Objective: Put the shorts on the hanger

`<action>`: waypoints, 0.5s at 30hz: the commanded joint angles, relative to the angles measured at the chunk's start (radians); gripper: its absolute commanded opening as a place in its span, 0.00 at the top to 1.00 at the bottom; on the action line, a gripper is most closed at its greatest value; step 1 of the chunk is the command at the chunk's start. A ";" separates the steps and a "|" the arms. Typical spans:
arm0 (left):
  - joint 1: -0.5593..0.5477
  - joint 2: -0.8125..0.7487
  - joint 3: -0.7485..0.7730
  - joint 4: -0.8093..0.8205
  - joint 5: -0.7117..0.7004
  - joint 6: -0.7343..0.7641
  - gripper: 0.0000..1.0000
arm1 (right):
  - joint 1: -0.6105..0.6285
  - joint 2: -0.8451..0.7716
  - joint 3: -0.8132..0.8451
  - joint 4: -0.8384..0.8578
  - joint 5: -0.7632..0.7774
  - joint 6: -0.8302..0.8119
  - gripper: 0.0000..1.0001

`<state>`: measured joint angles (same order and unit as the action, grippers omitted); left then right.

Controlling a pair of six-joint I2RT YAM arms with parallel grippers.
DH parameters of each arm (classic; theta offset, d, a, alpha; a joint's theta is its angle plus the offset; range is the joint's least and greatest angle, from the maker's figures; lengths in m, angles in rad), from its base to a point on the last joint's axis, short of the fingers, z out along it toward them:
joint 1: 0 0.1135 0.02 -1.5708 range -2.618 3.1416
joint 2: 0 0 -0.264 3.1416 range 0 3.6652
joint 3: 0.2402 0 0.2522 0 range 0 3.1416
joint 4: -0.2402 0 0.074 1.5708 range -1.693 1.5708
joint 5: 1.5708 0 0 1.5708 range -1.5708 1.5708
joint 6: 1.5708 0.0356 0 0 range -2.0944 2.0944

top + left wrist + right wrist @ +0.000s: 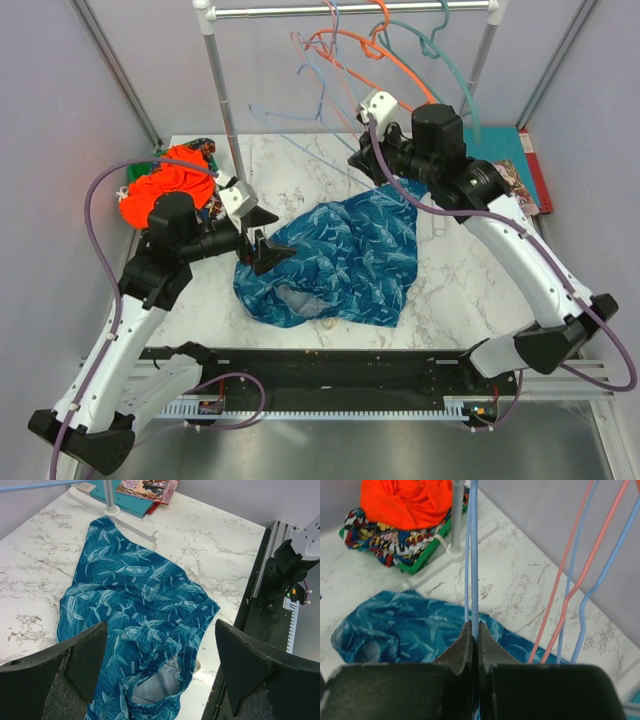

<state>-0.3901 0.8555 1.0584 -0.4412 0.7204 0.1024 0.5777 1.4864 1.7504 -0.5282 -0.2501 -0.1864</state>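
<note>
Claws differ: the left claw [262, 250] stands wide open at the left edge of the shorts [345, 250], with nothing between its fingers; the right claw [475, 630] is closed on the thin wire of the pale blue hanger [474, 555]; the shorts lie crumpled on the desk [440, 290]; the orange garment [410, 500] sits far left, beside the rack post [222, 90]; only the right wrist view shows the pinched wire clearly.

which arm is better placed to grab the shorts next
Left. The left fingers stand open right above the crumpled dark-blue fabric shorts with a teal print, with nothing between them. The right fingers are shut on the thin pale blue hanger, so that arm is occupied.
</note>
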 commanded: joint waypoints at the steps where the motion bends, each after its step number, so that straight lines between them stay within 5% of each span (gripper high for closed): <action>1: 0.013 -0.055 -0.020 -0.045 0.031 -0.021 0.07 | -0.003 -0.155 -0.130 -0.171 -0.138 -0.109 1.00; 5: 0.037 -0.110 -0.015 -0.129 0.065 0.009 0.09 | -0.004 -0.348 -0.337 -0.266 -0.192 -0.218 1.00; 9: 0.040 -0.128 0.023 -0.335 0.123 0.226 0.10 | -0.001 -0.495 -0.521 -0.358 -0.245 -0.329 1.00; 15: 0.040 -0.122 -0.027 -0.522 0.005 0.483 0.16 | -0.002 -0.644 -0.574 -0.570 -0.259 -0.421 1.00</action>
<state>-0.3534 0.7265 1.0672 -0.8021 0.7891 0.3534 0.5777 0.9207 1.1961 -0.9630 -0.4576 -0.5041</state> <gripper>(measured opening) 0.863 0.030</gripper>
